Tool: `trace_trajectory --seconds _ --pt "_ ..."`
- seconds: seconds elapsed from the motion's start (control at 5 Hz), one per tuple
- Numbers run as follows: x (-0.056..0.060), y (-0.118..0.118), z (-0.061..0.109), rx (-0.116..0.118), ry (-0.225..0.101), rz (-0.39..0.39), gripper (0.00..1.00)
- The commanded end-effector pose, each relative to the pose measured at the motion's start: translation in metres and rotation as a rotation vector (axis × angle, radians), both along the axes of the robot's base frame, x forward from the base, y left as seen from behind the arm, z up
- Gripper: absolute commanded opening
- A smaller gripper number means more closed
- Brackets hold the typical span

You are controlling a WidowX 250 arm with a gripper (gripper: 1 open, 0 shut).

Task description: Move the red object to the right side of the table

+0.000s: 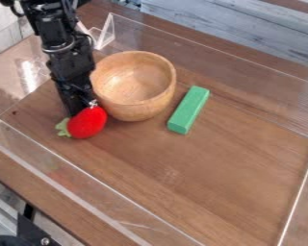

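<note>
So from the camera view, the only one I've got, my gripper (77, 108) is down around 9 o'clock on the table (227, 173), with the dark arm (54, 43) reaching in from about 10 o'clock. The claw looks narrow, closed down right at the red toy fruit (88, 122), though its tips are too hidden for me to tell if it's really got a grip. The fruit is sitting at roughly 9 o'clock, green leafy tip (63, 128) pointing out toward the clear plastic wall (86, 192) on that side. The wooden bowl (135, 86) is just beside it, up toward 11 o'clock. The green block (189, 110) lies near the bowl, around 1 o'clock, well apart from the fruit.
</note>
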State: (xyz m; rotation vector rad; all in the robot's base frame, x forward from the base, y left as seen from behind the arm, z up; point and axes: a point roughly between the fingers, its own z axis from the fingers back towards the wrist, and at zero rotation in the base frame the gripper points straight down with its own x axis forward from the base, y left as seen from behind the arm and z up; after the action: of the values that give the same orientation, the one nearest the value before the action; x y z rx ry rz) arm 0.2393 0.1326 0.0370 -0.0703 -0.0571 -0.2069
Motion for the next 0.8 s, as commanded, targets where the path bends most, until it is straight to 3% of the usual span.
trace_trajectory --seconds 0.0,0.4,0.6 --pt "0.01 -0.011 0.011 -0.007 -0.023 0.022 0.0" --pt "-0.003 -0.033 0.004 -0.048 -0.009 0.121 0.0" --pt "-0.008 -0.037 0.004 -0.066 0.004 0.053 0.0"
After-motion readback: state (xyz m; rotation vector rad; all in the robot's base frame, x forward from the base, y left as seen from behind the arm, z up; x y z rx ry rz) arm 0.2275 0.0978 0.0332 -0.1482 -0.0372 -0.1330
